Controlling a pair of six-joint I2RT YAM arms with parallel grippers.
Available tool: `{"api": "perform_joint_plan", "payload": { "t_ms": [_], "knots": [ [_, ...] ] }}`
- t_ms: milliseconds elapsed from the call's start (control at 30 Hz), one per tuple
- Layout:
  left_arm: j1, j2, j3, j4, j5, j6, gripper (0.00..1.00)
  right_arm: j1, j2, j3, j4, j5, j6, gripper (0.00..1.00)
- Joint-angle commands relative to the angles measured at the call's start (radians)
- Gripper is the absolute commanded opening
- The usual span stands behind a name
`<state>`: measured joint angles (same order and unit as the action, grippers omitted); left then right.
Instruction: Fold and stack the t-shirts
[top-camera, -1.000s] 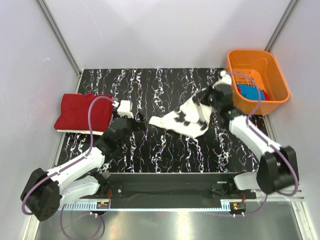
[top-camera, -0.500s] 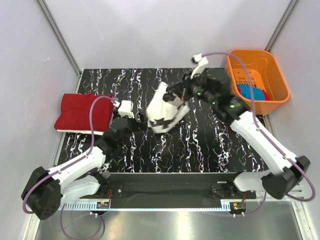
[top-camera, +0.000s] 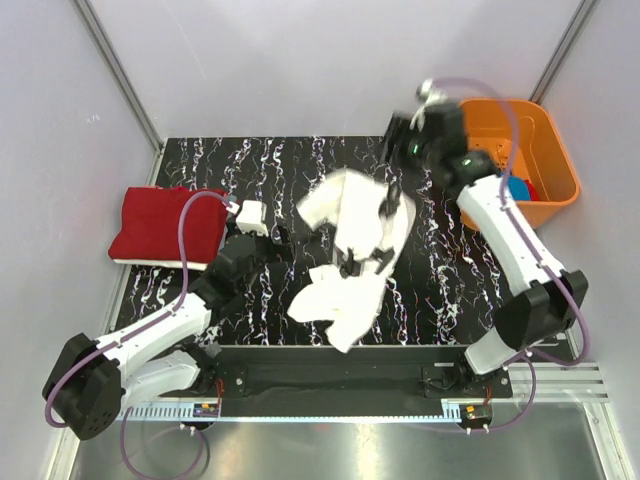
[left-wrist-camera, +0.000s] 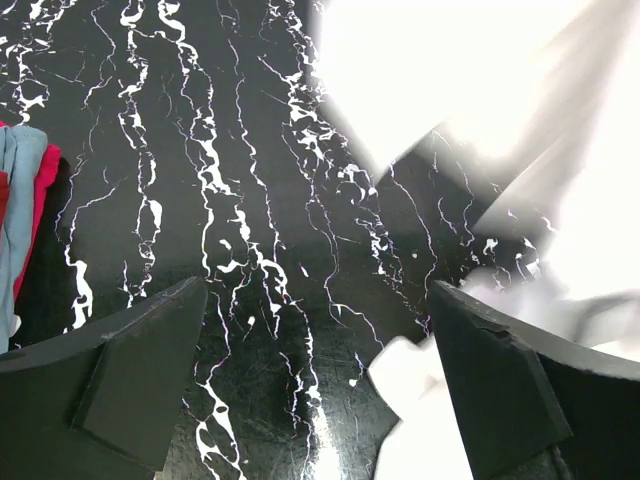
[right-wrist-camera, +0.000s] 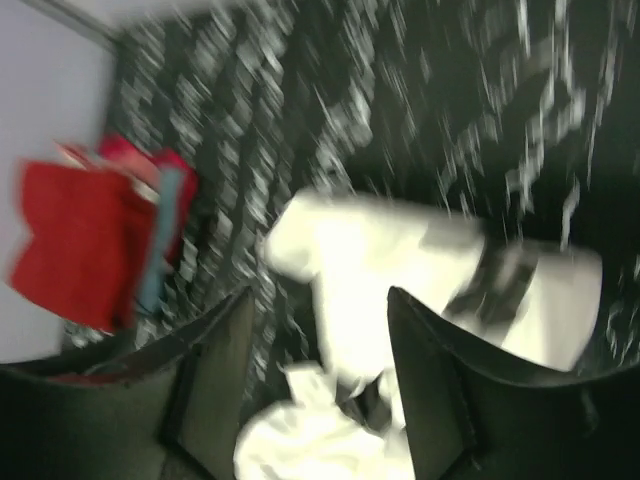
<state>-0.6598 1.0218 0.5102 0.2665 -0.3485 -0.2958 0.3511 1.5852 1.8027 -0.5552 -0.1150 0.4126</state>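
On table (top-camera: 200, 160) centre: white t-shirt (top-camera: 350, 240) rumpled, dark print (top-camera: 352, 266) illegible; left hand (left-wrist-camera: 315, 300) spread wide, right hand (right-wrist-camera: 318, 300) fingers apart.

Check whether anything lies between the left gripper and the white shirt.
Nothing visible does. The left gripper is open over a bare patch of table, and the white shirt lies spread right beside it, with only dark tabletop between them.

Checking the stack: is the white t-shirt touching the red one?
Apart. The top view shows bare table between the white t-shirt and the red t-shirt.
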Motion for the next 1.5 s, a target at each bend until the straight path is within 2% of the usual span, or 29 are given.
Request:
{"api": "perform_joint_plan", "payload": {
  "t_ms": [0, 33, 100, 233, 467, 500, 600, 733, 833, 967, 1300, 1367, 1433, 1467],
  "knots": [
    [-0.001, -0.008, 0.037, 0.017, -0.006, 0.000, 0.99, 0.008, -0.143, -0.342, 0.104, -0.032, 0.028, 0.61],
    [-0.001, -0.003, 0.042, 0.014, -0.004, 0.000, 0.99, 0.011, -0.171, -0.453, 0.136, -0.078, 0.026, 0.60],
    [-0.001, 0.012, 0.050, 0.010, 0.000, -0.002, 0.99, 0.028, -0.223, -0.532, 0.156, -0.087, 0.015, 0.54],
    [-0.001, 0.024, 0.056, 0.008, 0.005, -0.006, 0.99, 0.138, -0.257, -0.711, 0.141, -0.057, -0.021, 0.51],
    [-0.001, 0.006, 0.042, 0.008, -0.059, -0.012, 0.99, 0.495, -0.217, -0.878, 0.247, 0.060, 0.063, 0.54],
    [-0.001, 0.003, 0.039, 0.008, -0.070, -0.016, 0.99, 0.569, -0.209, -0.882, 0.258, 0.081, 0.075, 0.55],
    [0.002, 0.006, 0.039, 0.005, -0.107, -0.037, 0.99, 0.679, -0.166, -0.867, 0.279, 0.173, 0.094, 0.55],
    [0.025, 0.020, 0.042, -0.024, -0.139, -0.104, 0.99, 0.771, -0.085, -0.813, 0.296, 0.274, 0.126, 0.56],
    [0.107, 0.027, 0.037, -0.053, -0.083, -0.175, 0.99, 0.830, -0.009, -0.764, 0.307, 0.322, 0.134, 0.58],
    [0.178, 0.035, 0.031, -0.059, -0.011, -0.215, 0.99, 0.874, 0.094, -0.707, 0.311, 0.367, 0.138, 0.59],
    [0.180, 0.043, 0.044, -0.081, -0.012, -0.207, 0.99, 0.891, 0.271, -0.597, 0.293, 0.468, 0.150, 0.58],
    [0.180, 0.046, 0.051, -0.087, -0.012, -0.203, 0.99, 0.896, 0.315, -0.580, 0.265, 0.477, 0.144, 0.52],
    [0.180, 0.049, 0.054, -0.096, -0.010, -0.204, 0.99, 0.904, 0.335, -0.562, 0.233, 0.503, 0.143, 0.40],
    [0.180, 0.052, 0.053, -0.096, -0.012, -0.206, 0.99, 0.908, 0.328, -0.565, 0.236, 0.509, 0.140, 0.18]
  ]
}}
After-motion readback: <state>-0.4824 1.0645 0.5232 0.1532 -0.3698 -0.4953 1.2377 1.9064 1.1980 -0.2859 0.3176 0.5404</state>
